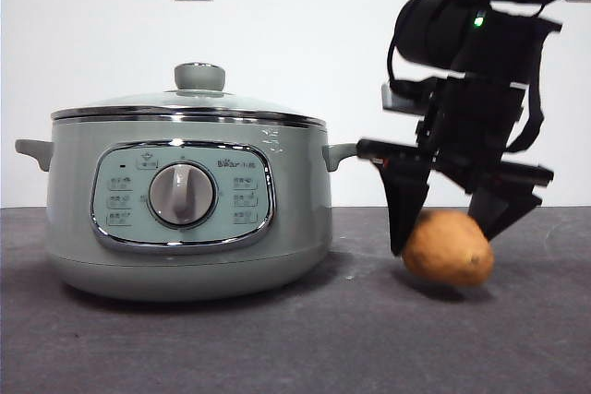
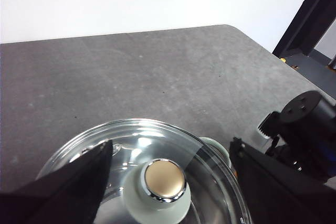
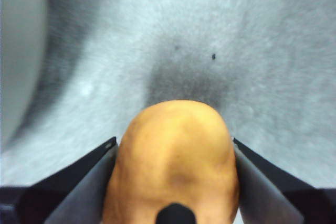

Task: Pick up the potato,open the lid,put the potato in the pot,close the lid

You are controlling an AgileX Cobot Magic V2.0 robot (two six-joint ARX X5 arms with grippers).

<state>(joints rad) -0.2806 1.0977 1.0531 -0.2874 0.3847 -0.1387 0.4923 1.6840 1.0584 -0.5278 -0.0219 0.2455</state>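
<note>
between black jaws, smooth oval potato [image 3: 173, 166]

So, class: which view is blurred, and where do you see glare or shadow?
Right wrist view: soft blur throughout, dark shadow beyond the oval orange-brown potato. Left wrist view: sharp, white glare on the domed glass lid. Front view: crisp, shadow under the pale green cooker pot.

The tabletop [image 1: 277, 339] is dark grey, matte and faintly mottled, with a rounded far corner in the left wrist view; 1 large thing stands directly on it, the pot [image 1: 189, 205], left of centre in the front view, casting a soft shadow; the potato [image 1: 448, 247] to its right appears slightly raised above its own shadow.
</note>
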